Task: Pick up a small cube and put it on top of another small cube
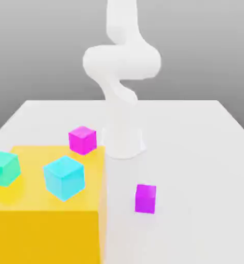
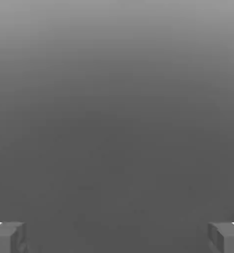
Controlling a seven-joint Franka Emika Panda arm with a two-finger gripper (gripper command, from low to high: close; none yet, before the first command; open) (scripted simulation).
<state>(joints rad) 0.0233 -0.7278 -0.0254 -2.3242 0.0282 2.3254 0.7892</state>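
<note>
Your exterior view takes in the flat white table (image 1: 196,154), with the glossy white robot arm (image 1: 121,67) rising from its base at the far middle. On the exterior view's left stands a large yellow block (image 1: 47,227). On its top sit a cyan cube (image 1: 64,177) and a smaller teal-green cube (image 1: 3,168), apart from each other. One small magenta-purple cube (image 1: 83,139) sits at the block's far corner; its twin (image 1: 145,198) lies on the table just right of the block. Your hand view gives plain grey ground and the gripper (image 2: 117,237), released, grey fingertips (image 2: 8,237) spread wide, nothing between.
</note>
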